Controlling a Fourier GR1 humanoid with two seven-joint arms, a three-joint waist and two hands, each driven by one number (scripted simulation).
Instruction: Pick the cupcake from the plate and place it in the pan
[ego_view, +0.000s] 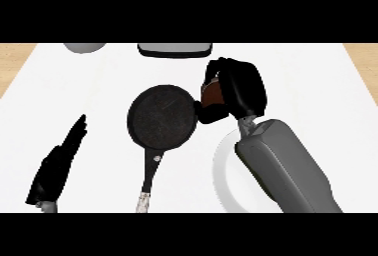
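right hand (244, 87) grasps cupcake (210, 95) | already off plate (224, 175), beneath its forearm | pan (162, 117) just left of it | placing remains | left hand (57, 167) open

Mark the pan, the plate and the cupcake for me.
pan (162, 117): head view, centre of its dark cooking surface.
plate (225, 175): head view, bare white left part near its rim.
cupcake (212, 94): head view, brown side showing inside the curled right hand (247, 86).
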